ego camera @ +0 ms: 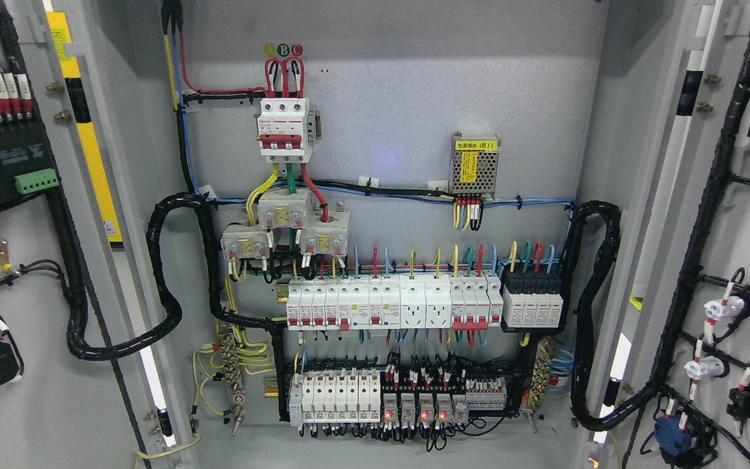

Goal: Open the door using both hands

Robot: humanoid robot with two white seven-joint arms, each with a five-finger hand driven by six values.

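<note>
Grey steel left door (17, 273) and right door (726, 260) stand swung wide, baring the breakers (388, 303) for access; neither hand is in view, so their state cannot be told.

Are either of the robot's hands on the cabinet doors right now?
No, neither hand is in view; the left door and right door both stand swung open, untouched.

No part of the robot's body appears in the head view; neither arm, hand nor fingers enters the frame, so its colours, cables and markings cannot be told.
</note>
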